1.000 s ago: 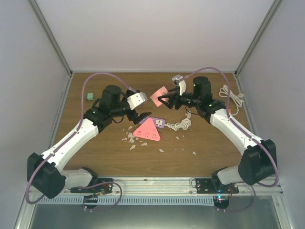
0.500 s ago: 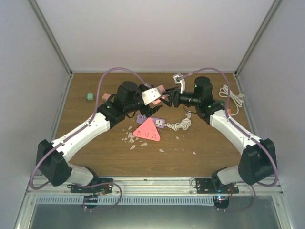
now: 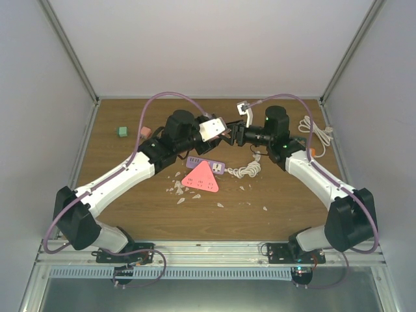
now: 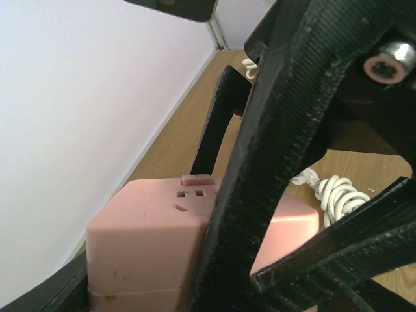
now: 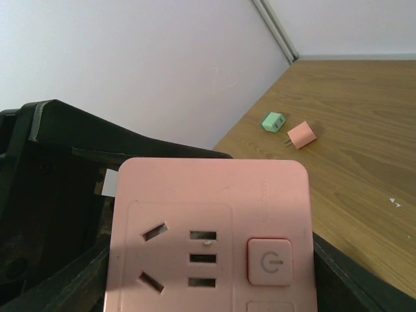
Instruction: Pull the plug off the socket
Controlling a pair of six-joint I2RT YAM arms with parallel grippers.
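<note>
The socket (image 5: 208,214), a salmon-orange block with a power button, hangs in the air between both arms. My right gripper (image 5: 209,276) is shut on it, a finger on each long side. The slots facing the right wrist camera are empty. My left gripper (image 3: 222,134) has come in from the other end. In the left wrist view its fingers (image 4: 39,289) press against the socket (image 4: 140,227) on both sides. From above, the two grippers meet at the back middle of the table and hide the socket. The plug lies on the table at far left.
A purple power strip (image 3: 207,164) with a coiled white cord (image 3: 247,170) lies under the grippers, beside a red triangular piece (image 3: 203,177) and pale scraps (image 3: 177,189). A green adapter (image 3: 121,130) and the pink plug (image 3: 145,132) sit far left. More white cable (image 3: 313,128) lies at right.
My left arm has swung right and forward to the socket, and its jaws have narrowed onto it. The right arm and the socket have stayed in place.
</note>
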